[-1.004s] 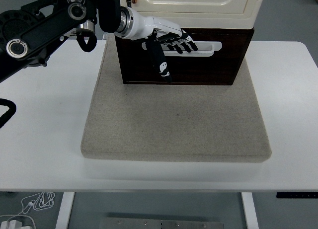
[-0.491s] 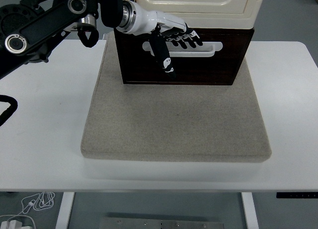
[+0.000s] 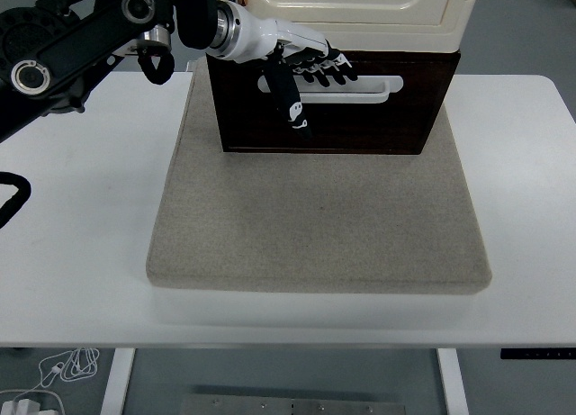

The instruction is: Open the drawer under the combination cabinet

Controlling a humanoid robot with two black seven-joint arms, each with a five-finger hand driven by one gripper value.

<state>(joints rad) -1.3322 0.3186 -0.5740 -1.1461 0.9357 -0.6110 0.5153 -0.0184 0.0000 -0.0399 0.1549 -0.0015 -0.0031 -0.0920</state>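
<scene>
Fingers [image 3: 326, 68] of the left hand [image 3: 306, 66] lie spread across the drawer's white handle [image 3: 373, 88], thumb hanging down, gripping nothing. Dark drawer [image 3: 378, 118] sits beneath the cream cabinet [image 3: 360, 14], on a grey mat [image 3: 315, 226] at the white table's [image 3: 81, 253] far side.

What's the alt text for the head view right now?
The robot's left hand reaches in from the left to the white handle of the dark brown drawer under a cream cabinet, fingers over the handle's left part, thumb hanging down in front. The cabinet stands at the back of a beige mat on a white table.
</scene>
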